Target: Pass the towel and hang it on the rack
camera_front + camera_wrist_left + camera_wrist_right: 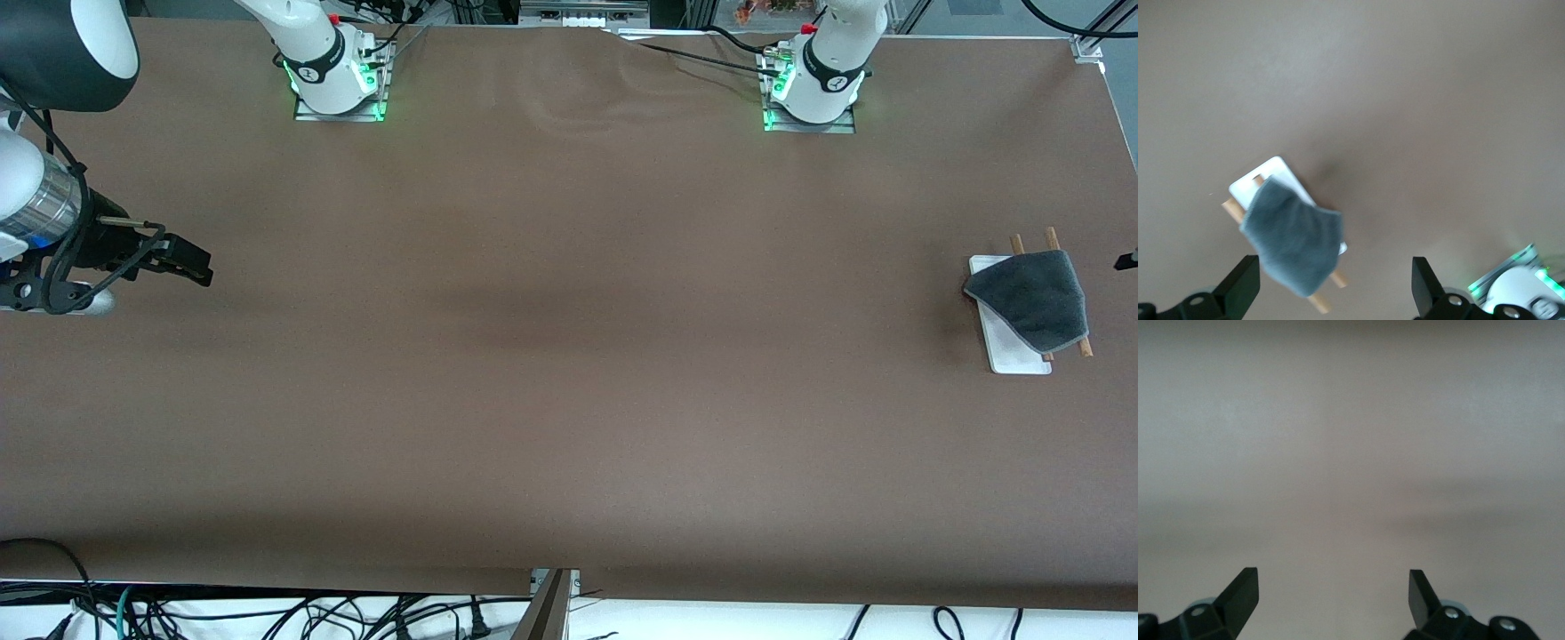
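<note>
The right gripper [191,264] hangs over the table [551,373] at the right arm's end, its forearm entering from the frame edge and the fingers pointing straight down at the table. In the right wrist view the right gripper [1333,593] stands with its two dark fingers wide apart and nothing between them, only bare brown surface below. The left gripper [1336,287] is likewise spread and empty, held up over the left arm's end of the table and looking down on the rack [1258,179]; in the front view only a dark tip of it shows at the frame edge. The towel [1031,298] lies draped across the two wooden rods of the rack [1013,351], covering most of them, with rod ends poking out on both sides and one corner hanging over the white base toward the table's middle. In the left wrist view the towel [1295,243] hangs free of the fingers, apart from both. The rack sits close to the table's end edge. The whole middle of the table between the two grippers is open brown surface.
</note>
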### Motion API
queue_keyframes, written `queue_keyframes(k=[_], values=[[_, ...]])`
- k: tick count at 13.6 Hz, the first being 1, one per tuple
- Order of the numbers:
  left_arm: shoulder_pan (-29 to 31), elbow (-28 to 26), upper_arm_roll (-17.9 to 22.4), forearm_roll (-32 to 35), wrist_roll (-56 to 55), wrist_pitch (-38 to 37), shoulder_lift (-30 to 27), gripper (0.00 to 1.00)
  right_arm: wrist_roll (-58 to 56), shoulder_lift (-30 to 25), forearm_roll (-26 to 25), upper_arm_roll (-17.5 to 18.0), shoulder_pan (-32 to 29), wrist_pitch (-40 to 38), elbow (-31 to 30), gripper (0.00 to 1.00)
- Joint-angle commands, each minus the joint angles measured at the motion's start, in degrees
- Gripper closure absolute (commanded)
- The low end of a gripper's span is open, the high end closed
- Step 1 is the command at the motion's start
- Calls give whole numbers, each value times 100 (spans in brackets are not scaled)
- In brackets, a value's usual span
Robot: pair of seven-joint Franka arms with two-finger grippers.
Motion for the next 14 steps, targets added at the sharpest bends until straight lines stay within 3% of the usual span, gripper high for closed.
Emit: queue_keyframes(k=[1,3,7,11,14], values=[[-629,-726,76,-35,-1442,22,-749,0,41,29,94,4,-9,-81,97,1],[-1156,-1025,111,-52,-2602,92,-1065,0,49,29,94,4,-9,-81,97,1],[-2210,-2193,637,-289,-4803,1461,-1935,0,41,29,94,4,-9,-81,97,1],[-2766,-2940,726,-324,-4902,1761,-2524,0,49,29,94,4,-9,-72,97,1],[-2767,-3505,822,-1036,-4885,2140,-2825,0,41,29,94,4,-18,-81,88,1]])
